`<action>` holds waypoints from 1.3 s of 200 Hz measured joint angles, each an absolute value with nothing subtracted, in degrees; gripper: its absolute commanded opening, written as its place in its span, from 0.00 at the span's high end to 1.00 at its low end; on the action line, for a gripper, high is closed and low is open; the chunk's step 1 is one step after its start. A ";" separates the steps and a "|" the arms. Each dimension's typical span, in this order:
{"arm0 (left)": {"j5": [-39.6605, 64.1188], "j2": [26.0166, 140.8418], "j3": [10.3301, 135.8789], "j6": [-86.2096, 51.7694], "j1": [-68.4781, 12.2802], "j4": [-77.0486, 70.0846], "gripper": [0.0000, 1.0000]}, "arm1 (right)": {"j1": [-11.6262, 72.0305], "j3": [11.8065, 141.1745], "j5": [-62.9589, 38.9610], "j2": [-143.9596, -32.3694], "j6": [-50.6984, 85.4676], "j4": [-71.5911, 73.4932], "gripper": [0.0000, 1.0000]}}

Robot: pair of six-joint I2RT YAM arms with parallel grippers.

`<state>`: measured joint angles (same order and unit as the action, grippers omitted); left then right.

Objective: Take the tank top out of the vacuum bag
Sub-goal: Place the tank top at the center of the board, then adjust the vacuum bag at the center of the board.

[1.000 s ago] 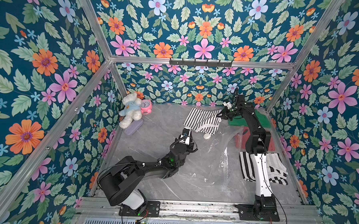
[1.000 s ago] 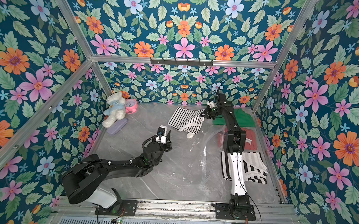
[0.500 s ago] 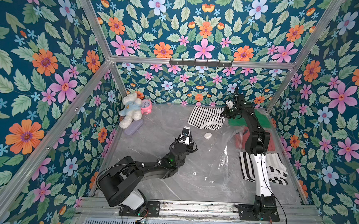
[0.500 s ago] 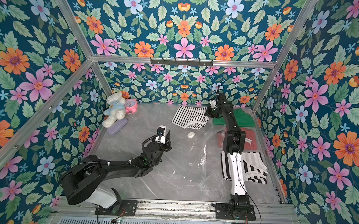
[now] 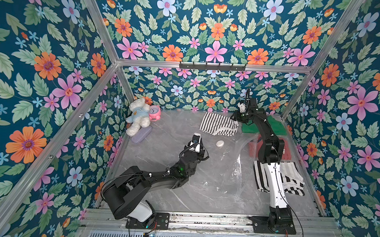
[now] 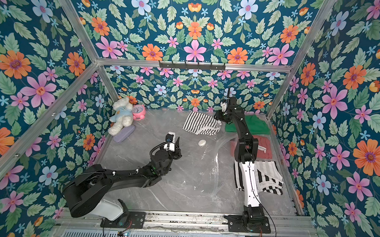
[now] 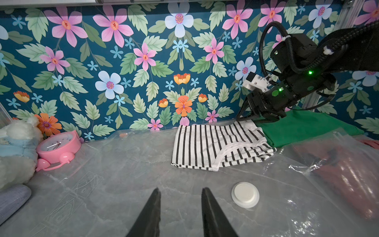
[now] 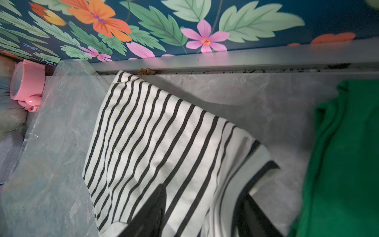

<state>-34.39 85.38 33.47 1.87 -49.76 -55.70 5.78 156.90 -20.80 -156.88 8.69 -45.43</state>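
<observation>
The black-and-white striped tank top [image 5: 219,124] [image 6: 201,124] lies loosely folded at the back of the table, its near edge resting on the clear plastic. My right gripper [image 5: 234,118] [image 8: 204,189] hovers open over its right corner, fingers apart on either side of the hem; the left wrist view shows it [image 7: 246,118] just above the cloth. The vacuum bag [image 5: 233,169] [image 7: 123,156] spreads flat and transparent across the table, and its white valve cap [image 5: 220,143] [image 7: 245,194] is just right of my left gripper [image 7: 180,189] [image 5: 197,138], which is open with nothing between its fingers.
A white teddy bear [image 5: 138,116], pink alarm clock [image 5: 155,113] and lilac case [image 5: 141,134] sit back left. A green garment [image 5: 272,124], a red one under plastic [image 5: 284,149] and another striped garment [image 5: 292,180] lie along the right side. A hook rail [image 5: 212,66] is on the back wall.
My right gripper carried the tank top toward the back right, then opened, and the top now lies loose on the table. The left arm stayed put and its jaws widened slightly.
</observation>
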 measured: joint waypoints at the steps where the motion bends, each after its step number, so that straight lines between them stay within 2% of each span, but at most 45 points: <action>1: -34.46 85.38 33.52 1.91 -49.74 -55.70 0.62 | 5.78 156.92 -20.75 -156.86 8.69 -45.43 0.41; 41: -35.51 84.12 38.35 2.90 -46.06 -52.49 0.56 | 5.61 155.52 -16.99 -152.83 8.47 -46.68 0.31; 57: -36.27 82.61 40.62 2.02 -43.92 -49.93 0.54 | 5.67 152.29 -16.08 -147.87 8.64 -47.66 0.26; 75: -37.80 80.31 42.13 0.34 -41.67 -46.44 0.52 | 5.72 144.05 -16.38 -138.21 8.97 -47.66 0.25; 117: -38.74 75.79 41.36 -4.29 -40.12 -38.79 0.52 | 8.78 112.60 -20.43 -107.59 13.45 -39.53 0.37; 146: -38.04 74.74 39.72 -6.61 -40.07 -33.34 0.53 | 11.09 88.25 -22.31 -97.47 18.44 -33.26 0.47; 169: -37.98 74.04 37.43 -7.51 -40.03 -30.94 0.54 | 10.72 72.20 -21.96 -88.97 21.82 -30.74 0.49; 188: -38.11 74.37 36.60 -8.01 -40.03 -29.52 0.54 | 10.28 64.73 -21.52 -86.52 22.72 -26.55 0.55; 210: -38.48 75.13 36.62 -9.13 -40.03 -27.81 0.54 | 8.12 57.25 -17.52 -86.13 24.53 -25.63 0.56; 260: -39.03 74.78 35.05 -13.45 -40.01 -25.23 0.55 | 6.50 52.25 -12.93 -86.63 27.77 -25.58 0.57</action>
